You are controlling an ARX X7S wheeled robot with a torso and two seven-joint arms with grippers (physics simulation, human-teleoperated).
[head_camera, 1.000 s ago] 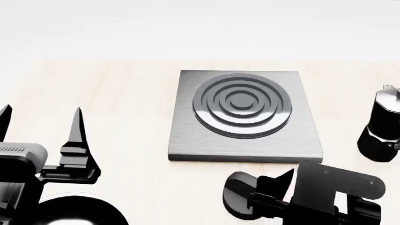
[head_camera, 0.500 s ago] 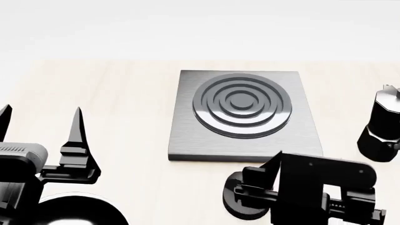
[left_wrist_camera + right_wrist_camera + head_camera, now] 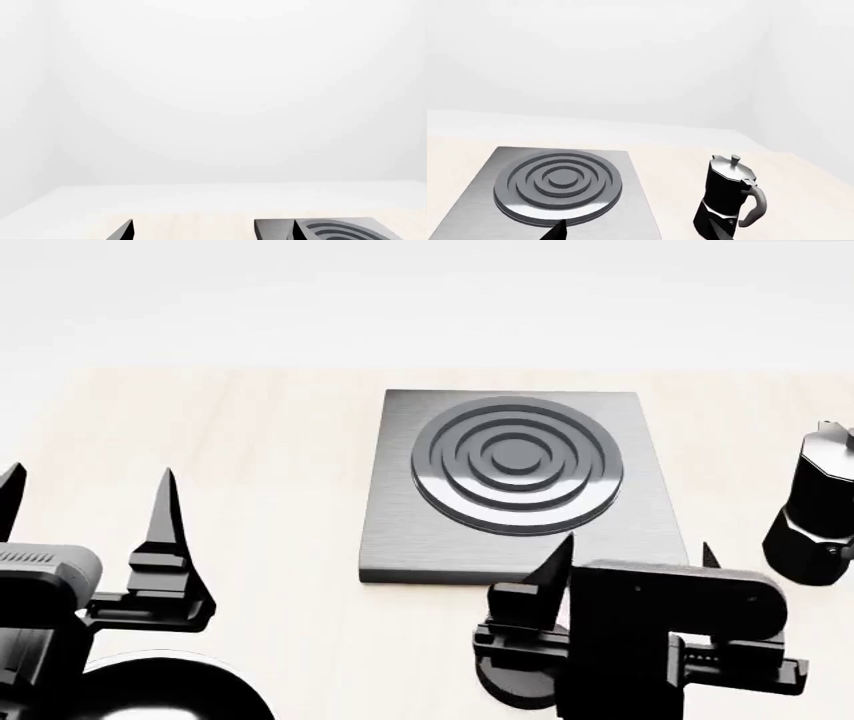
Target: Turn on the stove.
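The stove (image 3: 407, 530) is a flat grey metal slab with a dark ring burner (image 3: 518, 465), in the middle of the pale wooden table. Its small round black knob (image 3: 511, 685) lies in front of the slab, partly hidden under my right gripper (image 3: 634, 552). That gripper is open and empty, above the knob, with its fingertips (image 3: 559, 548) at the slab's front edge. My left gripper (image 3: 87, 480) is open and empty, well to the left of the stove. The right wrist view shows the stove (image 3: 474, 200) past the right gripper (image 3: 637, 232). The left wrist view shows the left gripper (image 3: 212, 231) and a corner of the stove (image 3: 273, 231).
A black moka pot (image 3: 814, 510) stands right of the stove and also shows in the right wrist view (image 3: 727, 200). A black frying pan (image 3: 174, 690) lies at the near left under my left arm. The table (image 3: 267, 440) ends at a white wall behind.
My right gripper has swung up and forward from low over the knob, so its open fingers now point at the stove's front edge. The left arm has not moved.
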